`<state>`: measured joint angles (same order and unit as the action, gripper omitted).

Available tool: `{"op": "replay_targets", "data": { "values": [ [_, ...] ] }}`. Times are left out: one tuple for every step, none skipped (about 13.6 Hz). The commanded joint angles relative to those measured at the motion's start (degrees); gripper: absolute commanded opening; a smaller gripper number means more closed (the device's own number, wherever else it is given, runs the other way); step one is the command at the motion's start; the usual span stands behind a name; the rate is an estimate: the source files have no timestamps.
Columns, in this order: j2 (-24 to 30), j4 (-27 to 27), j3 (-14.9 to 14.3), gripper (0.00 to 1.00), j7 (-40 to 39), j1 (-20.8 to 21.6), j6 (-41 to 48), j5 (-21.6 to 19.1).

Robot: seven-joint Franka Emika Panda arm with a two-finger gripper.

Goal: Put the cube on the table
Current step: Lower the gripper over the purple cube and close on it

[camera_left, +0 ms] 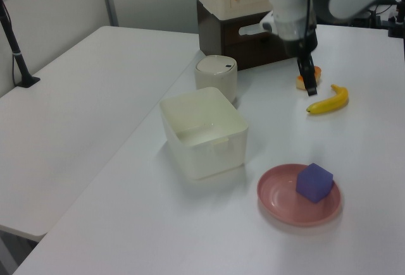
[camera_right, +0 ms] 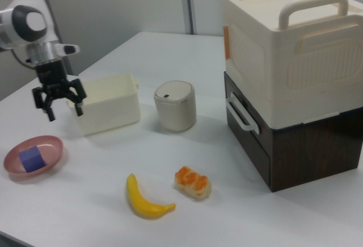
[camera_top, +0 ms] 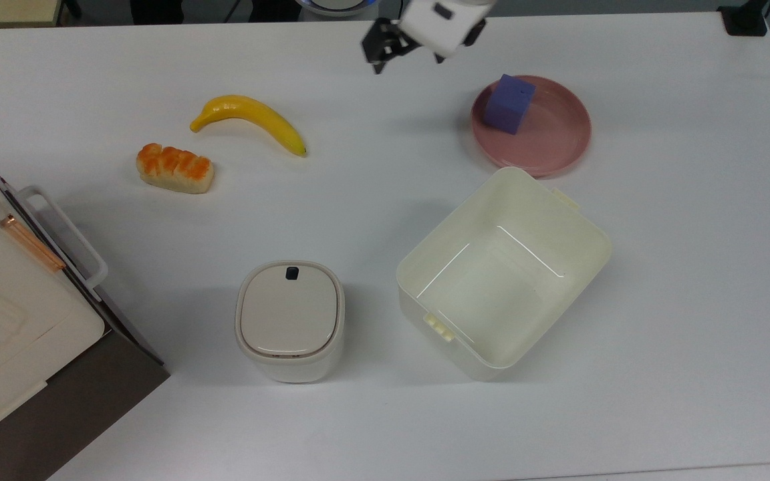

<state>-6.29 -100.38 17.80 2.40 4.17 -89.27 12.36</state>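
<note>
The cube (camera_top: 508, 103) was seen resting on the pink plate (camera_top: 552, 150). The gripper (camera_right: 64, 109) was held spread wide and empty, near the plate, above the table (camera_top: 358, 200).

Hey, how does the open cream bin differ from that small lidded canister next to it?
The cream bin is open-topped and looks empty, while the canister is closed by a lid with a small dark button. The bin is clearly wider and boxier; the canister is narrower with rounded corners. In the top view the bin sits turned at an angle, the canister roughly square to the table edge. Both are pale cream and stand upright on the table.
</note>
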Motion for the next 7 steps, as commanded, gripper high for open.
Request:
{"op": "replay_targets", "data": {
  "values": [
    [0.2,-0.8,2.3,1.00,0.1,3.7,3.2,1.2],
    [-0.1,-0.8,3.3,1.00,1.1,4.5,3.4,1.2],
    [-0.2,-0.9,4.5,1.00,3.0,5.1,3.4,1.1],
    [-0.4,-1.6,5.7,1.00,4.4,5.8,3.4,1.2],
    [-0.7,-2.1,8.0,1.00,6.0,6.5,3.3,1.1],
    [-1.2,-2.7,9.2,1.00,7.7,6.8,2.9,1.1],
    [-1.7,-3.4,10.2,1.00,9.8,7.1,2.1,1.2]
  ]
}}
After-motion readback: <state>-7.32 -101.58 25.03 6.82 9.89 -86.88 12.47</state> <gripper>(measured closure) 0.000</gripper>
